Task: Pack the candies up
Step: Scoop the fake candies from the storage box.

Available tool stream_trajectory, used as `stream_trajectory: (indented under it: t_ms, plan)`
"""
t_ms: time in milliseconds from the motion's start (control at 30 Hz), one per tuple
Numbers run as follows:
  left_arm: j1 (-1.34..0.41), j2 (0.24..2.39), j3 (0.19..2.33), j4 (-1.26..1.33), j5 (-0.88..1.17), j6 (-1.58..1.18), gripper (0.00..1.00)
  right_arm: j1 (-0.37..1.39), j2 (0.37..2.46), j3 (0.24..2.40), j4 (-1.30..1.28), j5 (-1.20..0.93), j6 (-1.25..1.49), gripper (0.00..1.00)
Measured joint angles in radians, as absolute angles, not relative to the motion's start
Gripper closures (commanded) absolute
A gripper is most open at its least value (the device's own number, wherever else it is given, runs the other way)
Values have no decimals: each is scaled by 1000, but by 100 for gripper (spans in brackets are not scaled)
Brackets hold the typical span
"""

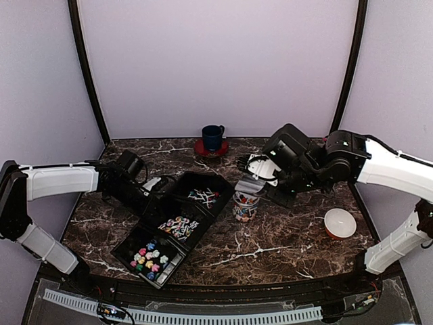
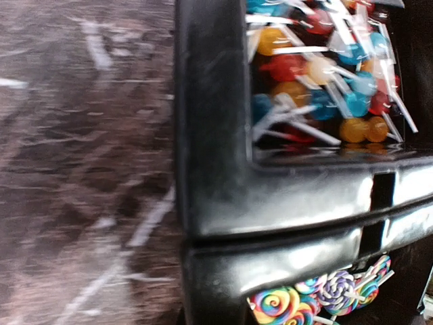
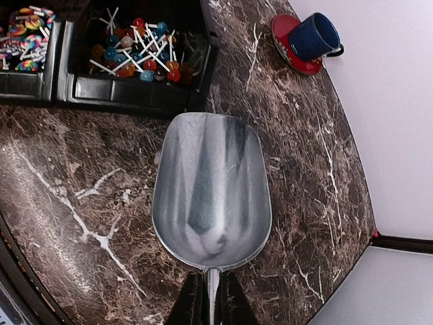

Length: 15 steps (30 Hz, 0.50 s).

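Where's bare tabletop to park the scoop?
Best: the near-right stretch between the patterned cup and the white bowl, running to the front edge. Also the near-left corner beside the tray, and the back-left strip, left of the blue mug. Crowded: centre, where tray, cup and scoop meet.

Dark blue mug (image 1: pixel 212 136) sits on a red saucer (image 1: pixel 202 150) at the marble table's (image 1: pixel 284 237) far edge; white bowl (image 1: pixel 339 222) off right, patterned cup (image 1: pixel 245 207) mid-table, a shiny metal scoop (image 3: pixel 211 189) close by it.
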State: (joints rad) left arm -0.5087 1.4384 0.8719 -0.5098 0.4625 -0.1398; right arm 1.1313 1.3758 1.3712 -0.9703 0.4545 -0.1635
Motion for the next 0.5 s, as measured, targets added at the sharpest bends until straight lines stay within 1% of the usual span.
stream_trajectory:
  t_ms: [100,233,333,500]
  plan:
    - [-509,1438,853,-488,572,-178,100,1151,1390,1410,-965,417,-167,100]
    - [-509,1438,830,-486,622,-196,100,1179,1424,1493,-974,375,-179,100]
    - [-510,1438,830,-493,603,-196,100,1196,1465,1555,-989,355,-189,100]
    - [-524,1444,841,-540,485,-175,100,1205,1558,1609,-1042,313,-210,100]
